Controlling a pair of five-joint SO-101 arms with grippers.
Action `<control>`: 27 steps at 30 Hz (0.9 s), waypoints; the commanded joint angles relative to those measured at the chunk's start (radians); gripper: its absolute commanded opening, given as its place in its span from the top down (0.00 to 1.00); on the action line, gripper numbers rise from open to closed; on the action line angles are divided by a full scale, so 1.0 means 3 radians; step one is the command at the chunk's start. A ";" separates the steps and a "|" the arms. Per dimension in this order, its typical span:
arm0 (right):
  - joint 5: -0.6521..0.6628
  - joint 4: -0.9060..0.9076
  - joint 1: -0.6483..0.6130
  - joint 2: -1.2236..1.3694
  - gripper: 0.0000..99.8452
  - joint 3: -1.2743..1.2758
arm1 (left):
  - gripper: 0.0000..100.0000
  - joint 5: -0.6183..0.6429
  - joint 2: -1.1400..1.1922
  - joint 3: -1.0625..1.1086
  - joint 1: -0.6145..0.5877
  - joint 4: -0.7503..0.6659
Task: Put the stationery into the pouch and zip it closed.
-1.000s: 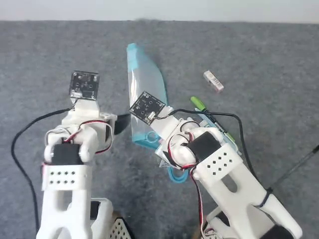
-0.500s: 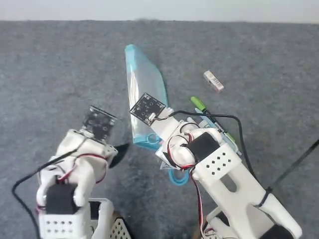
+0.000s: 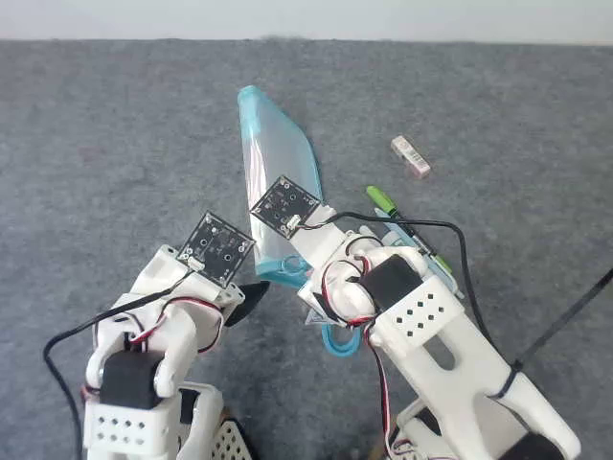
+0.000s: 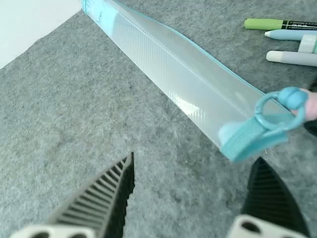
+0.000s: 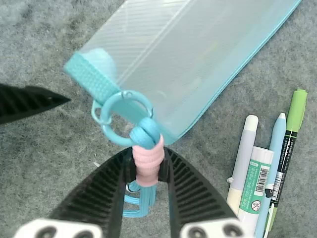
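R wrist view: right gripper point(image 5: 147, 153) pinches pink pull point(image 5: 147, 167) on pouch point(image 5: 188, 59); left gripper point(image 4: 194, 161) gapes open.

Grey felt-like mat point(image 3: 115, 125) spreads under everything, surface fuzzy, faintly speckled. Pale plain wall point(image 3: 306, 19) runs along mat's far edge.

Translucent teal-edged pouch point(image 3: 278, 163) lies mid counter, pointing to the far edge, tassel point(image 5: 147, 161) at its near end. Pens point(image 5: 241, 163) lie side by side toward the right edge, eraser point(image 3: 410, 156) beyond them.
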 commanded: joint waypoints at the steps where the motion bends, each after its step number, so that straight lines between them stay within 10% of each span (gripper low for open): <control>1: -0.0015 -0.0033 0.0028 -0.0013 0.99 -0.0015 | 0.67 -0.0020 -0.0026 0.0064 0.0020 -0.0297; 27: 0.0077 -0.0064 0.0023 -0.0013 0.99 0.0097 | 0.67 0.0384 -0.0056 0.0248 0.0051 -0.0885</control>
